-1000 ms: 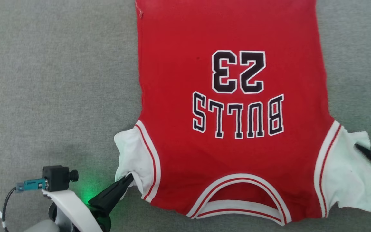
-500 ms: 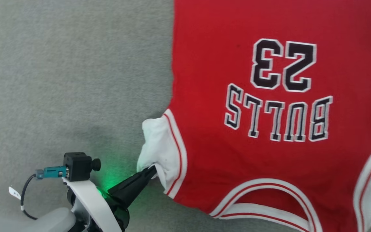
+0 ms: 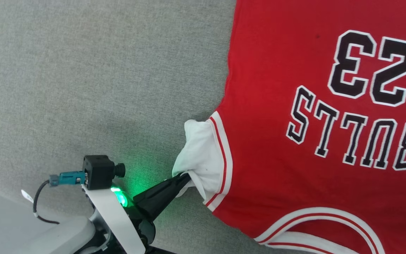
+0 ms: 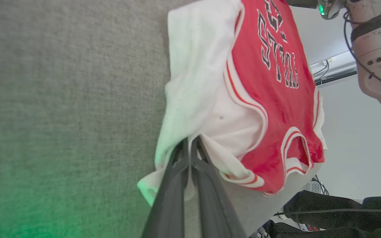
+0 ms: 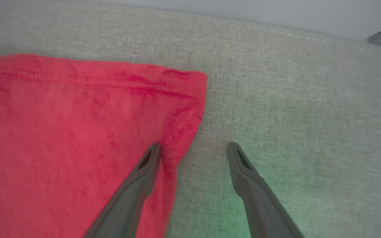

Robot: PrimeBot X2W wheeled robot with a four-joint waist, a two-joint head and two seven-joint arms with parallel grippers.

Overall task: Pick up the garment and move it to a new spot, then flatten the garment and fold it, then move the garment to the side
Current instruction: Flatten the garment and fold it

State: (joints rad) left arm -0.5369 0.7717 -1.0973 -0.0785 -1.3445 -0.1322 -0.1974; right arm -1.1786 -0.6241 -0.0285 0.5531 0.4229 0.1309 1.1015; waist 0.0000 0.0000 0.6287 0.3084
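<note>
The left gripper (image 3: 187, 175) has two long, thin black fingers. Its wrist has a white curved wrist band (image 3: 113, 222), a bright green light (image 3: 120, 198), a small black box camera (image 3: 99, 172), a blue-green plug (image 3: 69, 178) and a thin black wire (image 3: 37, 211). The right gripper (image 5: 193, 147) has dark grey pointed fingers.

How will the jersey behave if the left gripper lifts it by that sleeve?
Probably floppy: the white sleeve bunches where the left gripper is shut on it, so the garment would likely drape. Likely light: thin cloth. The hem corner by the open right gripper is wrinkled, so a push would probably ruck it.
</note>
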